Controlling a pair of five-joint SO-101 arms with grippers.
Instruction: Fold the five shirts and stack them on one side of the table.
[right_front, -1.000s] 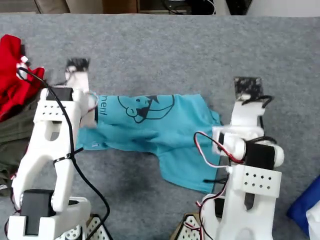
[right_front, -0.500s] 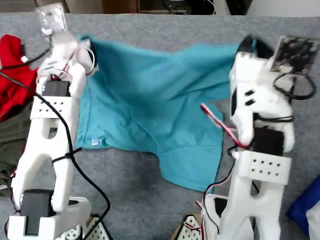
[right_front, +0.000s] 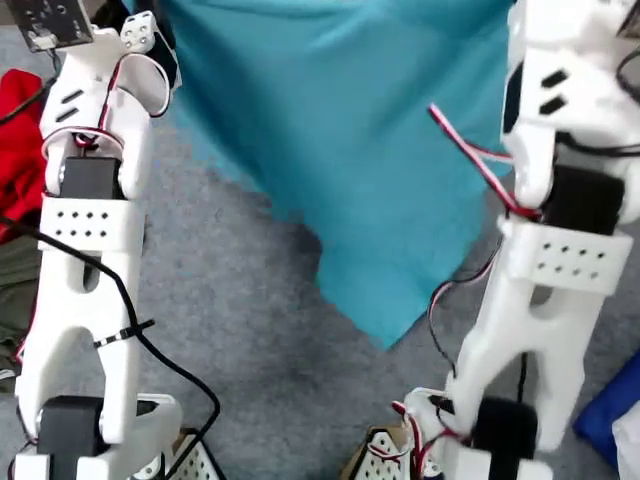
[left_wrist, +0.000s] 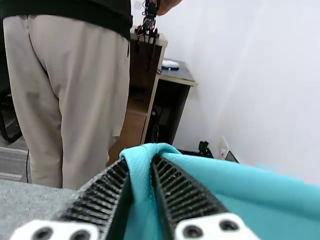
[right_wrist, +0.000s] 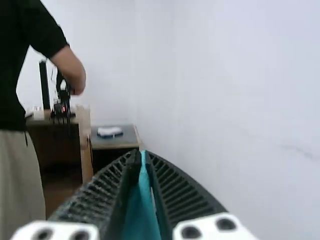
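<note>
A teal shirt (right_front: 350, 150) hangs spread between my two arms, high above the grey table (right_front: 230, 330). Its lowest corner dangles near the right arm's base. My left gripper (left_wrist: 141, 162) is shut on a bunched fold of the teal shirt (left_wrist: 250, 200) at one upper corner. My right gripper (right_wrist: 139, 159) is shut on a thin edge of the teal shirt (right_wrist: 141, 205) at the other upper corner. In the high view the left gripper (right_front: 150, 25) is at the shirt's top left. A red shirt (right_front: 15, 150) and a dark olive shirt (right_front: 10, 290) lie at the table's left edge.
A blue cloth (right_front: 612, 405) lies at the table's front right corner. Cables run along both arm bodies. Both wrist views look out past the table to a white wall, a wooden cabinet (left_wrist: 145, 90) and a standing person.
Both arms have swung up and lifted the teal shirt off the table. One second ago it lay flat with its print showing; now it hangs in the air.
</note>
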